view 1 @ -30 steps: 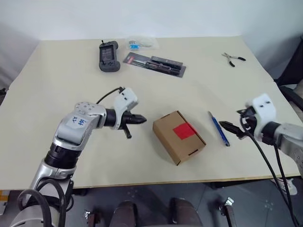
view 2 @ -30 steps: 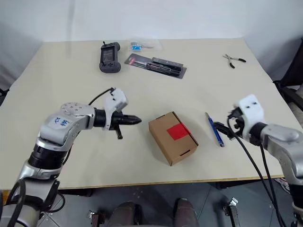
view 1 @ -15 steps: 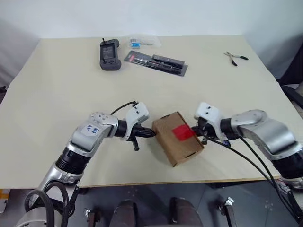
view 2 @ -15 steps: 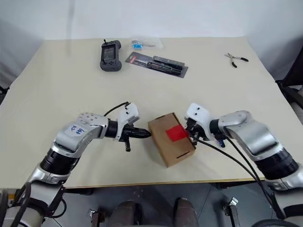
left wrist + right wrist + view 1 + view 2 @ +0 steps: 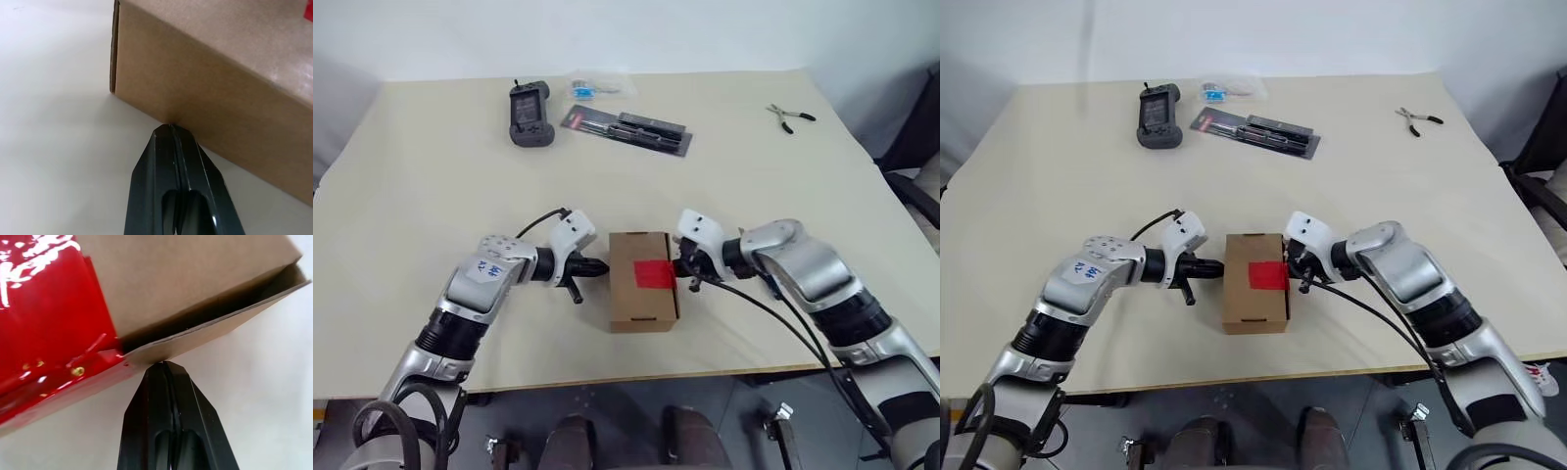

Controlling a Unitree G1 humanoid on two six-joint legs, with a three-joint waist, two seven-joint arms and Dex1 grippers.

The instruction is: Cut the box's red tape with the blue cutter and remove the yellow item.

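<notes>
The brown cardboard box lies near the table's front edge, with the red tape on the right part of its top face. My left gripper is shut and empty, and its tip presses the box's left side wall. My right gripper is also shut and empty, its tip against the edge of the box's flap right beside the glossy red tape. The blue cutter is hidden, probably behind my right arm. The yellow item is out of view.
At the far side lie a black handheld controller, a long black blister pack and a small clear bag. Small pliers lie at the far right. The table's front edge runs just below the box.
My right gripper shut and swung left from beside the cutter to the box's right side. My left gripper came down at the box's left side. The box has turned square between them.
</notes>
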